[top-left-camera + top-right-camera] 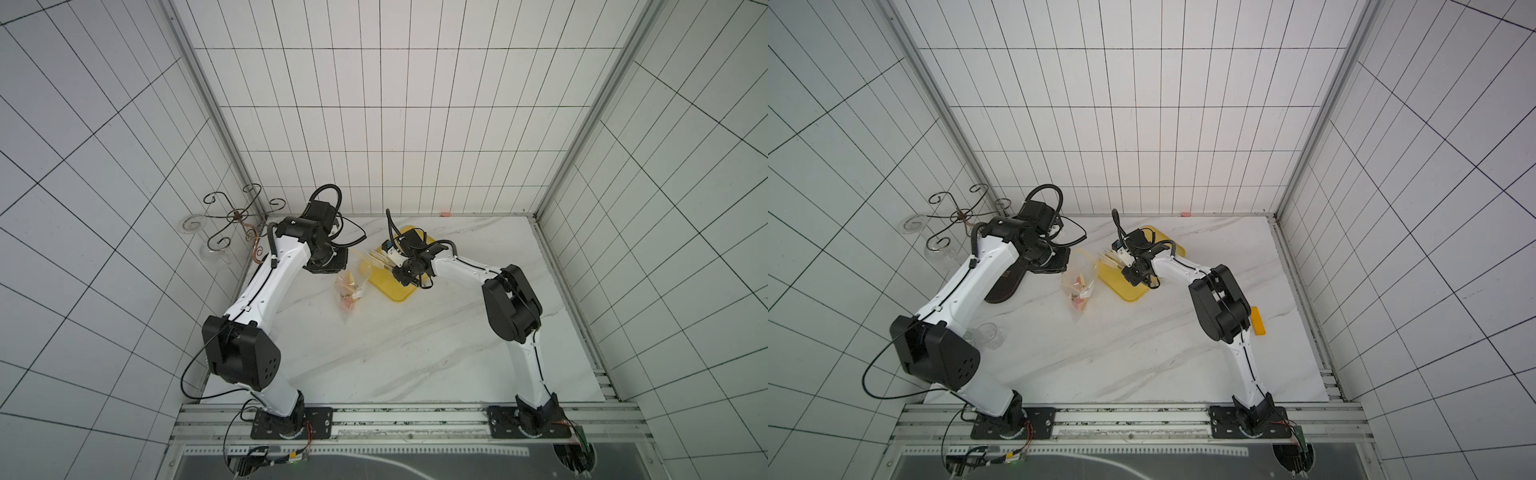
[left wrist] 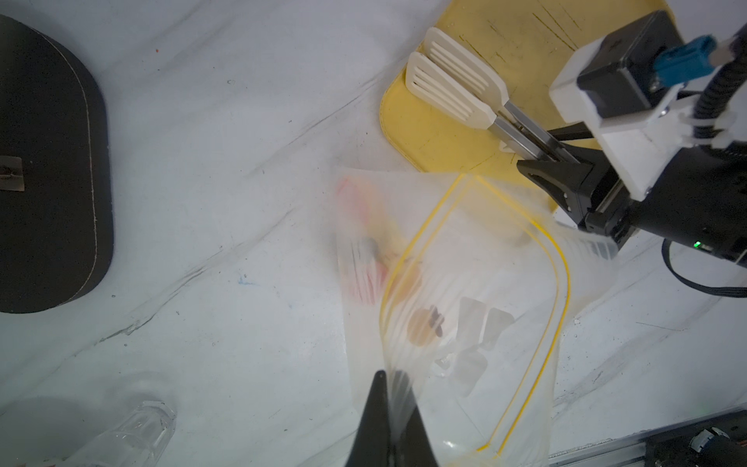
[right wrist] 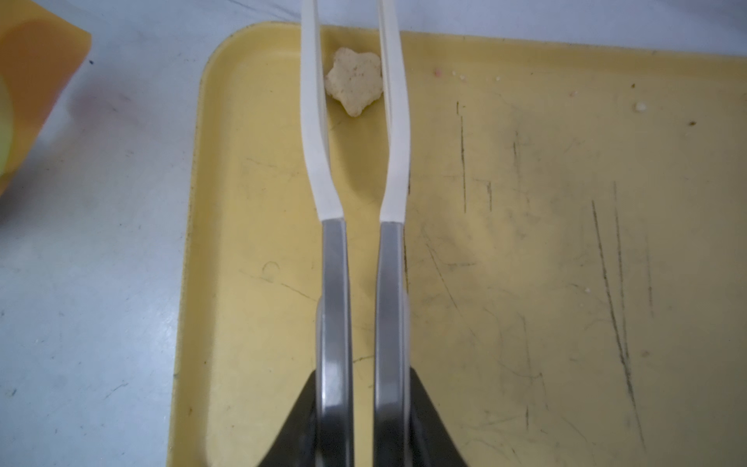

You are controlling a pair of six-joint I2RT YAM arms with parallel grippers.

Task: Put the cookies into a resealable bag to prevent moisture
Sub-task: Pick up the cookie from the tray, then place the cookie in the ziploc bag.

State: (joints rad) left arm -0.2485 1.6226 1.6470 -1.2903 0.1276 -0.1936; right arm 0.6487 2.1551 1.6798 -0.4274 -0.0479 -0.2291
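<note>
The resealable bag [image 2: 465,258] is clear with a yellow zip line. It hangs open over the marble between the arms in both top views [image 1: 351,286] [image 1: 1079,282]. My left gripper [image 2: 390,376] is shut on its edge. Inside the bag lie blurred pink cookies [image 2: 359,279] and a tan round one [image 2: 422,327]. My right gripper [image 3: 359,376] is shut on the steel arms of a pair of tongs [image 3: 335,283]. The tongs' white tips straddle one cream star cookie [image 3: 354,81] near a corner of the yellow tray [image 3: 525,202]. Both tips are close to it.
A black oval mat [image 1: 1005,286] lies under the left arm, with a clear glass [image 1: 986,334] near it. A wire stand [image 1: 237,216] fills the back left corner. An orange block [image 1: 1258,320] sits beside the right arm. A pink bit [image 1: 445,215] lies by the back wall.
</note>
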